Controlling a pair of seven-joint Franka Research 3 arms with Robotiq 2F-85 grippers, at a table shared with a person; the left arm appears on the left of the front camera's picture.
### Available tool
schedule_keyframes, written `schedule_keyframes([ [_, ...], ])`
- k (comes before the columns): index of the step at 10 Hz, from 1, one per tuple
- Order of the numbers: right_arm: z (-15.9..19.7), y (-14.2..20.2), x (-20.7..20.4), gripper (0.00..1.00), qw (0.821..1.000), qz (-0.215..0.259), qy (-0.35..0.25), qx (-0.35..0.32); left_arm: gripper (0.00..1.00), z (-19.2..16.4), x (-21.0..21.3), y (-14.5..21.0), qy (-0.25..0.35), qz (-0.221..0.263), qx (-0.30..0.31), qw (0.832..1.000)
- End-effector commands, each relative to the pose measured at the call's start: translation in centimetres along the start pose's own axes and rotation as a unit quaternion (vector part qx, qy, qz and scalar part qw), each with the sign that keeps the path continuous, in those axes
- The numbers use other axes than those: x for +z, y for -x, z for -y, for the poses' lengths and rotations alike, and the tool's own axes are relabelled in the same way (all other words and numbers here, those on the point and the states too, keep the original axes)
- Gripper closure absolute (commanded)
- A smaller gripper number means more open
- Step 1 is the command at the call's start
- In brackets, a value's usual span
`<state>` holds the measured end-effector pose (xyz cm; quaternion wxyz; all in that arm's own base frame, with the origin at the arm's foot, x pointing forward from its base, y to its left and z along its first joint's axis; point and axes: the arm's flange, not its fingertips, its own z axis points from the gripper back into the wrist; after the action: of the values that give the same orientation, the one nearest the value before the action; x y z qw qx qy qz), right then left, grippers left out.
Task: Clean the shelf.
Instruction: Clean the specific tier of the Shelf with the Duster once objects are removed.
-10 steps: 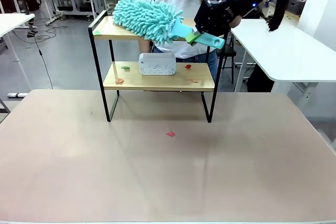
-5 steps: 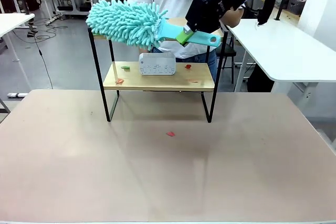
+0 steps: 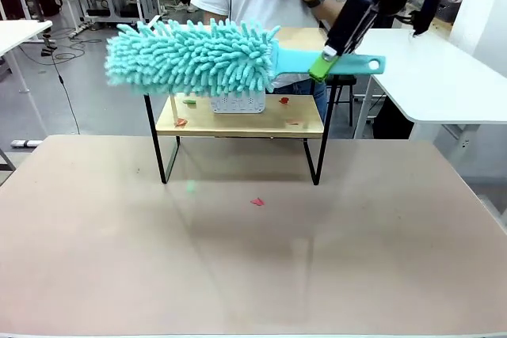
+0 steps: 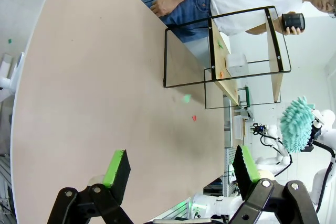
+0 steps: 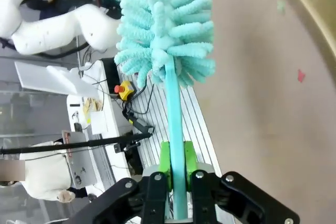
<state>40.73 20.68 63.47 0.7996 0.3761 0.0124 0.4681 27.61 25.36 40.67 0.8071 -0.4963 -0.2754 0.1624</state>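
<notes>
Near half of desk [image 3: 253, 275]: bare, wide room for movement. Left hand [image 4: 181, 166]: pads spread wide, nothing between them, poised above the near desk.

Mid-desk: a red scrap [image 3: 257, 202] and a green scrap [image 3: 191, 187] are seen lying loose, at 6 o'clock of the shelf.

Shelf [image 3: 238, 123]: stood at the 12 o'clock edge of the desk. On its lower board a white box [image 3: 238, 103] is set centrally; small scraps [image 3: 283, 100] are scattered at 3 and 9 o'clock of it.

Duster [image 3: 190, 57]: held level at upper-board height, on the near side of the shelf, fluffy head toward 9 o'clock, handle toward 3 o'clock. Right hand [image 3: 325, 65]: clamped narrow on the handle.

Step judged: between strokes on the top board, with the lower board not yet cleared. The next move would call for the head to be lowered and fed between the boards.

Edges to be minded: the black posts, the upper board overhead, the box. A person stands close behind, at 12 o'clock.
</notes>
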Motion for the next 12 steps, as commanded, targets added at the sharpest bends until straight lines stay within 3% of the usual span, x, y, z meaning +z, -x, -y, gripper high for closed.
schedule_keyframes([
  [1,0.3,0.9,1.3,0.87,1.0,0.017,-0.013,0.02,0.0,0.0,0.0,0.0,0.01,0.006,-0.012,1.0],
  [3,0.5,2.3,2.0,0.87,0.998,0.041,-0.033,0.025,0.0,0.0,0.0,0.0,0.01,0.006,-0.012,1.0],
  [5,0.7,6.7,4.0,0.87,0.994,0.091,-0.058,0.01,0.0,0.0,0.0,0.0,0.01,0.006,-0.012,1.0],
  [8,1.0,20.5,8.6,0.87,0.973,0.211,-0.074,-0.063,0.0,0.0,0.0,0.0,0.01,0.006,-0.012,1.0],
  [10,2.3,30.4,9.7,0.87,0.939,0.295,-0.065,-0.162,0.0,0.0,0.0,0.0,0.01,0.006,-0.012,1.0],
  [12,3.5,37.7,8.3,0.87,0.895,0.372,-0.063,-0.237,0.0,0.0,0.0,0.0,0.01,0.006,-0.012,1.0],
])
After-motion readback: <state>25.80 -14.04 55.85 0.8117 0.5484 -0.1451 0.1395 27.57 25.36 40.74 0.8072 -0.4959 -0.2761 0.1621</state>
